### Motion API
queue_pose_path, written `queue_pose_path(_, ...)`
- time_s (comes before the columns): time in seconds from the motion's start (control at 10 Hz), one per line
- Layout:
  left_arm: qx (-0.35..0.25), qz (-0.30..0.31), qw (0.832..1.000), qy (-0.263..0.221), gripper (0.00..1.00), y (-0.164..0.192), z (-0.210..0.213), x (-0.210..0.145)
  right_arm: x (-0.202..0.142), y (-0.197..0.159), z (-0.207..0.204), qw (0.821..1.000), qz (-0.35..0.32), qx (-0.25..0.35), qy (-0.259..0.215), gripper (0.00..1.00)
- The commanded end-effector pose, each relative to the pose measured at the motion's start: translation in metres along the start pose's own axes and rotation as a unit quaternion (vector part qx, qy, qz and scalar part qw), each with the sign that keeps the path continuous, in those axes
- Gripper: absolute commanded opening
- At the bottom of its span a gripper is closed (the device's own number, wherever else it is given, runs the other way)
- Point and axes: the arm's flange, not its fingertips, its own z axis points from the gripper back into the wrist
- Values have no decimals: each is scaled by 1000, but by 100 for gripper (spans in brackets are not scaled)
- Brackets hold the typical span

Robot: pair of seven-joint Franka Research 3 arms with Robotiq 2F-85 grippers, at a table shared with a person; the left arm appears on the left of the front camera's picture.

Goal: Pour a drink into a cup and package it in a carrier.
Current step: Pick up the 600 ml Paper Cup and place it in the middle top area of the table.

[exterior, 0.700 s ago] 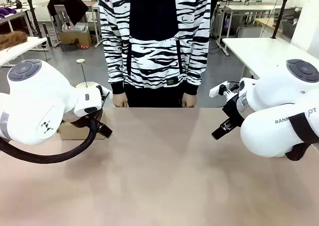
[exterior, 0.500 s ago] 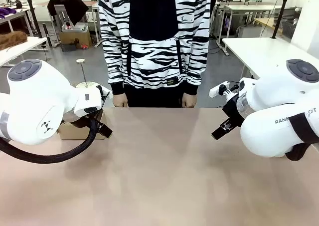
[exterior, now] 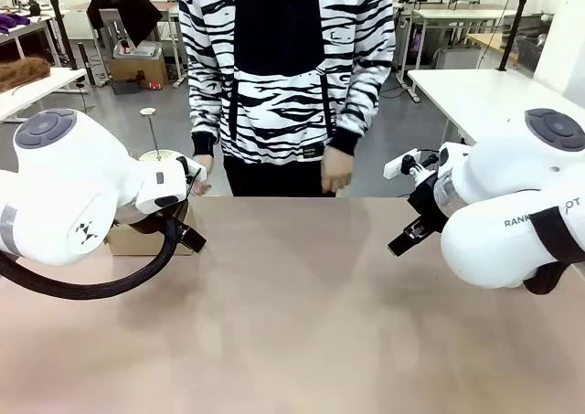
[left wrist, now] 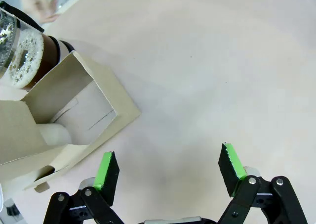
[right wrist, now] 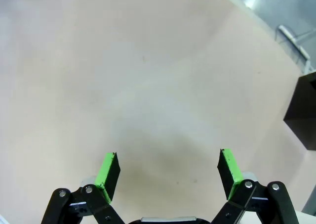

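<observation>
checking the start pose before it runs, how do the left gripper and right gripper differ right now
The left gripper hovers with the carrier close beside one finger, the jar behind it; the right gripper has bare table ahead. A person's hand is by the jar near the left gripper; a black box sits well off from the right gripper. Both are open and empty.

The white left arm [exterior: 64, 190] hides most of the brown cardboard carrier [exterior: 137, 241]. Picture edges cut off the clear glass jar of dark drink [left wrist: 24, 53] and a black box [right wrist: 302, 117].
</observation>
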Motion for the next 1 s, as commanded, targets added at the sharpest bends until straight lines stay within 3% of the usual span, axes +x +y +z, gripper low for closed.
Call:
queue_pose_path(0.0, 0, 0, 1000, 0, 100, 0, 0, 0, 0, 0, 0, 1000, 0, 0, 0, 100)
queue_pose_path(0.2, 0, 0, 1000, 0, 100, 0, 0, 0, 16, -8, 9, 1000, 7, 0, 7, 100)
queue_pose_path(0.4, 0, 0, 1000, 0, 100, 0, 0, 0, 56, -47, 44, 999, 8, 40, 15, 100)
queue_pose_path(0.6, 0, 0, 1000, 0, 100, 0, 0, 0, 74, -93, 88, 997, 17, 75, -4, 100)
queue_pose_path(0.9, 0, 0, 1000, 0, 100, 0, 0, 0, 47, -200, 124, 979, 47, 196, -38, 100)
